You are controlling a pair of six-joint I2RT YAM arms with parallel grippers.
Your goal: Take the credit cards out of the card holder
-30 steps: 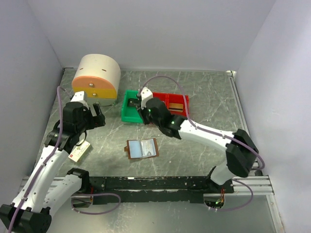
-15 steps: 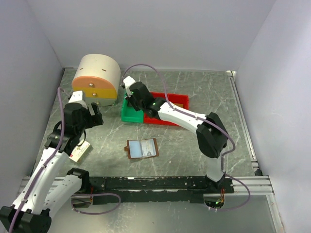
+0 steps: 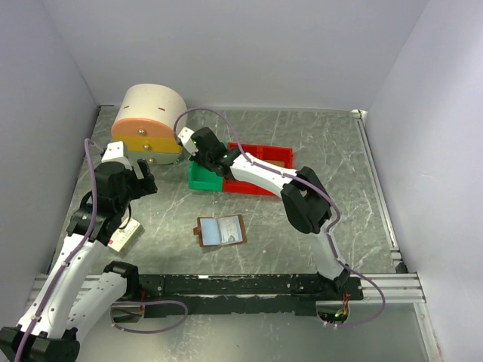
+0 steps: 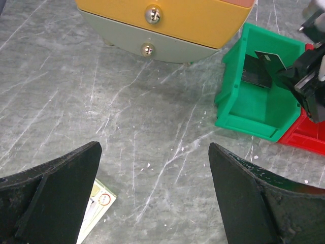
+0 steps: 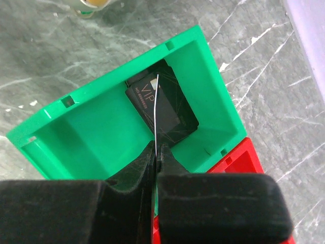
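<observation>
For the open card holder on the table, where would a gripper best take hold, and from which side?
Probably its left edge, where the brown border is widest, coming from above on that side with jaws straddling the rim. The card holder lies open and flat, pale-blue panels up, so only a thin edge offers purchase. The left gripper is open and free.

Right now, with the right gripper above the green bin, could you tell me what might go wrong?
The right gripper pinches a thin card by one edge above the green bin; it could slip or twist early. Released, it may land on the black VIP card inside and stay propped up. The card holder lies open and unheld, so further pulls might drag it.
</observation>
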